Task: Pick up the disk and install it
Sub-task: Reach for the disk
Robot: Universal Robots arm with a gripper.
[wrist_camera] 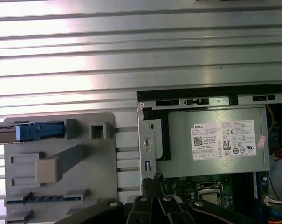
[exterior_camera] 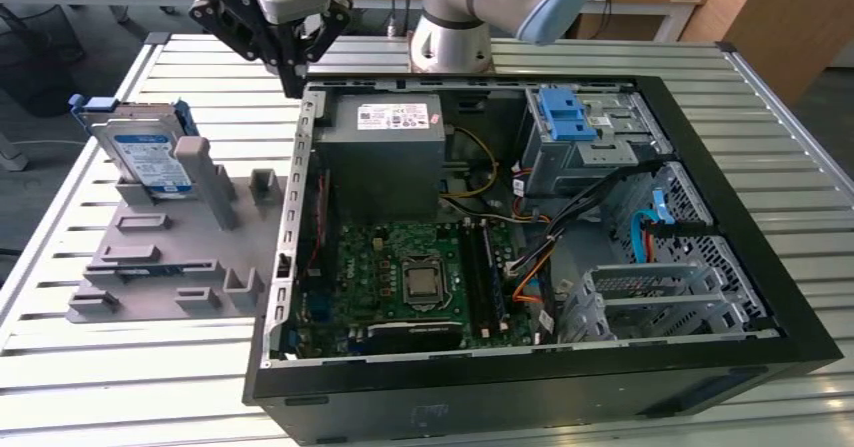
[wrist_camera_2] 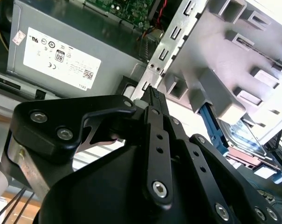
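- Nearest, lower right of the exterior view: loose cables (exterior_camera: 574, 217) draped across the open computer case (exterior_camera: 534, 379). Some chance of catching a corner of the disk (exterior_camera: 140, 162) on its way in, with a few of them running beside the bays.
- Farther back, at the left of the same frame: a grey holder (exterior_camera: 160, 267) on the table (exterior_camera: 40, 252), with a thick post (exterior_camera: 194, 162) standing right against the labelled face of the disk. Probably little room for a grip there, so some chance of knocking the post or tipping the drive in its slot.
- Farthest, upper left of the frame: the hand (exterior_camera: 291, 77), closed tight with nothing held, hanging just above the case's metal side wall (exterior_camera: 307, 127) and clear of the disk. Likely to strike that wall if lowered where it hangs.
- Look of the disk:
  - Upright on its edge in the holder: flat silver metal, a white-and-blue label, a blue plastic frame along top and sides.
  - Lower right of the second wrist view: a glimpse of it (wrist_camera_2: 245, 140) beyond the hand (wrist_camera_2: 152, 93).
  - Left edge of the first wrist view: edge-on, a thin blue strip (wrist_camera: 36, 131), well apart from the hand (wrist_camera: 152, 184).
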